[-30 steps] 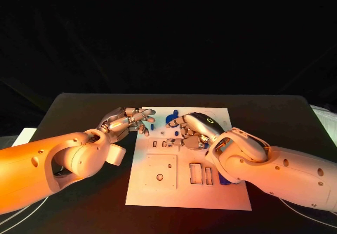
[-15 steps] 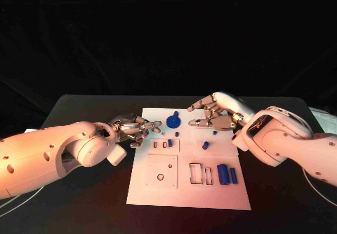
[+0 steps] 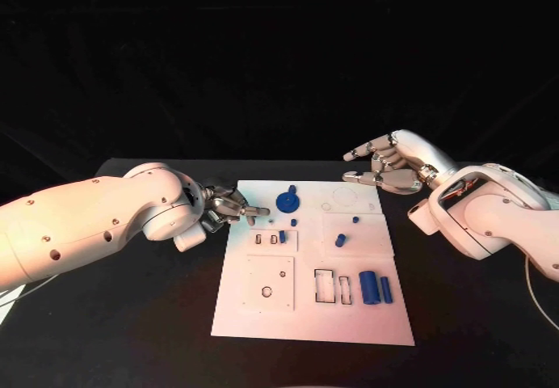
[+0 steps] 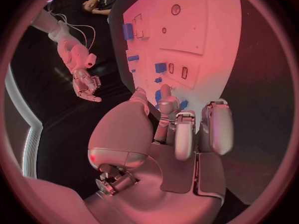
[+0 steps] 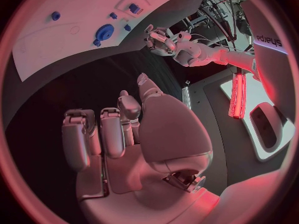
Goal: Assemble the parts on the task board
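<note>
Dark room, black surface (image 3: 140,323), task board (image 3: 305,319) at its middle. Left robot hand (image 3: 229,208) at board's left edge, fingers apart, holding nothing. Right robot hand (image 3: 388,167) raised past board's far right corner, fingers loosely curled yet apart, nothing in them. Blue parts on board: round disc (image 3: 287,201) near far edge, small peg (image 3: 340,240) mid-board, two cylinders (image 3: 374,288) side by side near right edge. Judgement: pick one part, approach from above, pinch square, line up with its recess before pressing. Risk: knocking neighbours.

head cam looks down; wrist cams behind hands; all share task board (image 3: 313,267).
</note>
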